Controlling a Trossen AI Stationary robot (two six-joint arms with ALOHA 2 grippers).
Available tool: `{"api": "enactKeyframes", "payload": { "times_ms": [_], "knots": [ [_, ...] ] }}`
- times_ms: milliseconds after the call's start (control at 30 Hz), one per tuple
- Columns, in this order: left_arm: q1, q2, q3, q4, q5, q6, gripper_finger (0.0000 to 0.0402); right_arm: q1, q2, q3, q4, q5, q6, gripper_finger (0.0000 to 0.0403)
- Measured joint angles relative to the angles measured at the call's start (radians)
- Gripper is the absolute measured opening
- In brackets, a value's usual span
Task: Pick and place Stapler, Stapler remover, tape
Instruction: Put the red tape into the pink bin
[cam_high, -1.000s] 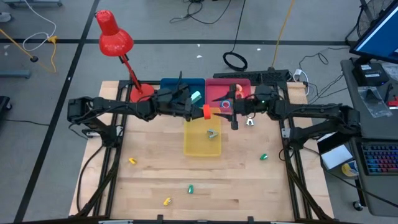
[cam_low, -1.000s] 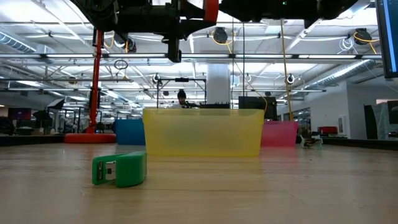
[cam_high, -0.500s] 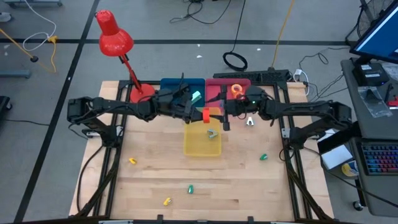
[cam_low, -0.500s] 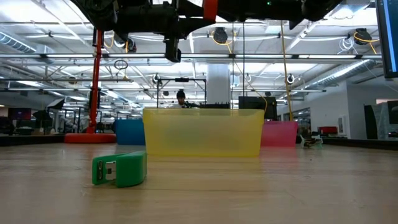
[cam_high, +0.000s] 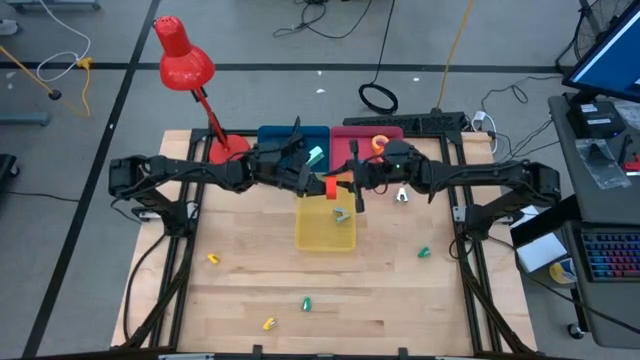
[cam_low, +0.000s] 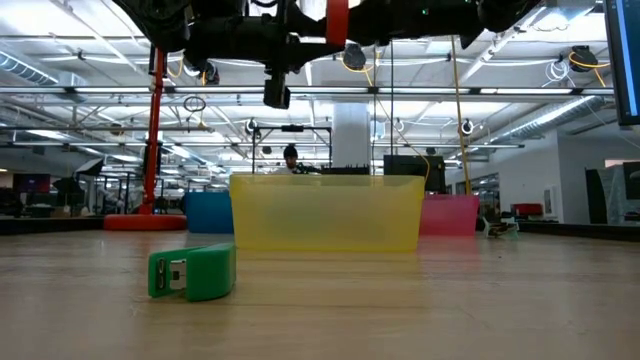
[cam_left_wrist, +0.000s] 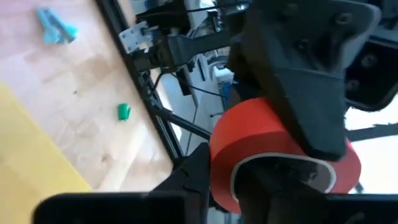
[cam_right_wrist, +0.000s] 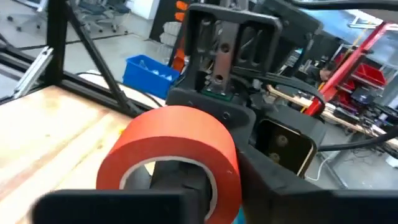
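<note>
An orange-red tape roll (cam_high: 331, 185) hangs in the air above the yellow bin (cam_high: 325, 232), caught between both grippers. My left gripper (cam_high: 321, 182) reaches it from the table's left and is shut on it. My right gripper (cam_high: 346, 186) reaches it from the right and is shut on it too. The roll also shows at the top of the low view (cam_low: 338, 18). A green stapler (cam_low: 192, 272) lies on the table near the front. A small grey piece (cam_high: 341, 214) lies inside the yellow bin. My left gripper holds the tape roll by its wall (cam_left_wrist: 224, 168), one finger (cam_left_wrist: 267, 190) inside the open centre and one (cam_left_wrist: 194, 177) outside. It comes in level from the table's left. The roll is lifted clear. My right gripper holds the same roll by its wall (cam_right_wrist: 217, 171) on the opposite side, one finger (cam_right_wrist: 180, 180) inside the ring and one (cam_right_wrist: 273, 183) outside. It comes in level from the table's right, facing the left gripper.
A blue bin (cam_high: 276, 137) and a pink bin (cam_high: 350, 140) holding an orange ring (cam_high: 380, 144) stand behind the yellow one. A red lamp (cam_high: 185, 60) stands at the far left. Small green (cam_high: 423, 253) and yellow (cam_high: 212, 259) pieces lie on the near half of the table.
My right gripper has moved toward the table's left, up to the tape roll, and has shut on it. The roll stays in the air above the yellow bin with my left gripper on it.
</note>
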Motion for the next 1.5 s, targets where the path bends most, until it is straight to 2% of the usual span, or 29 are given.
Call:
{"api": "enactKeyframes", "payload": {
  "times_ms": [100,167,333,433,500,700,900,1200,1500],
  "knots": [
    [0.033,-0.002,-0.003,-0.016,0.061,0.043,0.0095,0.0,-0.006,-0.001,-0.045,-0.006,0.02,0.0031],
    [0.056,0.001,-0.003,-0.027,0.096,0.07,0.0121,-0.001,-0.019,-0.001,-0.075,0.036,0.025,0.0031],
    [0.113,0.0,-0.003,-0.103,0.185,0.143,0.0172,-0.015,-0.054,-0.002,-0.183,0.207,0.013,0.0031],
    [0.14,0.0,-0.003,-0.137,0.196,0.165,0.0192,-0.048,-0.06,0.001,-0.226,0.364,-0.011,0.0031],
    [0.152,0.0,-0.003,-0.15,0.192,0.165,0.0199,-0.091,-0.059,-0.002,-0.272,0.43,-0.009,0.0031],
    [0.14,0.0,-0.003,-0.142,0.118,0.186,0.0198,-0.248,0.036,0.0,-0.316,0.435,0.073,0.0031],
    [0.093,0.0,-0.003,-0.14,0.056,0.197,0.0186,-0.357,0.211,0.11,-0.38,0.384,0.131,0.0031],
    [0.019,0.0,-0.003,-0.141,0.022,0.217,0.0188,-0.425,0.422,0.291,-0.626,0.372,0.134,0.0045],
    [-0.012,0.0,-0.003,-0.195,-0.017,0.243,0.0188,-0.445,0.462,0.303,-0.758,0.374,0.126,0.0048]
  ]
}}
